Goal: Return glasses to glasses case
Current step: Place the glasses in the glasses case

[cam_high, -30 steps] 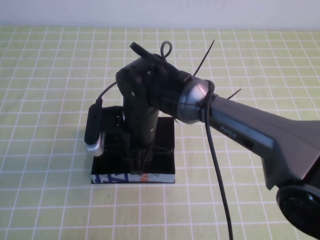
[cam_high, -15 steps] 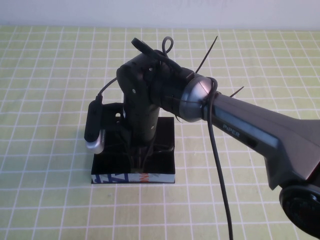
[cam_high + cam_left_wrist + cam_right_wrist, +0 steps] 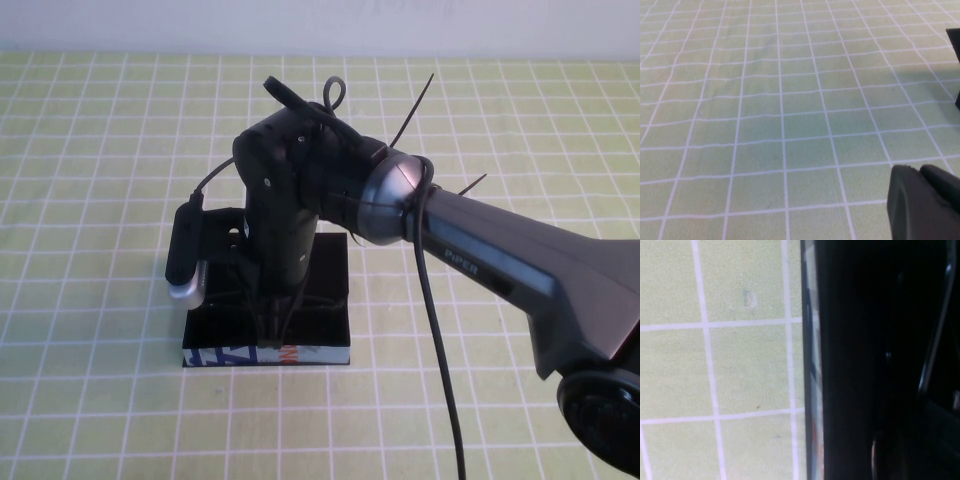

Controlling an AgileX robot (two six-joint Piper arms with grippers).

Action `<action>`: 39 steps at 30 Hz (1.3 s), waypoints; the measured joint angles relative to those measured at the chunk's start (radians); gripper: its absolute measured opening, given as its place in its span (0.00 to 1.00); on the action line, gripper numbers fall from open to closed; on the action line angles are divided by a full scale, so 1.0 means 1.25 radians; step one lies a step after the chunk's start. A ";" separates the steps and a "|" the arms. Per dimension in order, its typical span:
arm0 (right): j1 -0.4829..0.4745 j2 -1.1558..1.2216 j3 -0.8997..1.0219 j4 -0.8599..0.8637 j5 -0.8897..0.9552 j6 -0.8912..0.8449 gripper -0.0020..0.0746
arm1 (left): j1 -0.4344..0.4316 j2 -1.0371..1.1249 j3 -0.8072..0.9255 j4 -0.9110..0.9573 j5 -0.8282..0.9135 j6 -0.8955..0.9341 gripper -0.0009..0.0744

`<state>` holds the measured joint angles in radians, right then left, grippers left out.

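Green checked cloth [image 3: 100, 120] is covering your table; the glasses case [image 3: 320, 345] is sitting at its centre. Your right gripper [image 3: 278, 315] is reaching down into it, fingers hidden. Your left gripper [image 3: 925, 200] is hovering over bare cloth, shut. The glasses [image 3: 935, 340] are lying inside.

One glasses case [image 3: 266, 322], one right hand [image 3: 278, 318].

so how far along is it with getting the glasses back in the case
Mid-placement. The right gripper is down inside the open glasses case, and the right wrist view shows glossy dark curves there, probably the glasses. Left: letting go, withdrawing, closing the lid. The left gripper hangs over bare cloth.
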<state>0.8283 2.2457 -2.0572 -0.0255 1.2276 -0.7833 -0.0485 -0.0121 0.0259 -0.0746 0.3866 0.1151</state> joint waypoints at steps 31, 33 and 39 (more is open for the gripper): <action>-0.003 -0.008 0.015 0.013 -0.002 0.003 0.34 | 0.000 0.000 0.000 0.000 0.000 0.000 0.01; -0.003 -0.016 0.015 0.008 -0.002 0.004 0.35 | 0.000 0.000 0.000 0.000 0.000 0.000 0.01; -0.003 -0.018 0.015 0.001 -0.002 0.040 0.35 | 0.000 0.000 0.000 0.000 0.000 0.000 0.01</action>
<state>0.8244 2.2226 -2.0384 -0.0241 1.2253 -0.7328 -0.0485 -0.0121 0.0259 -0.0746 0.3866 0.1151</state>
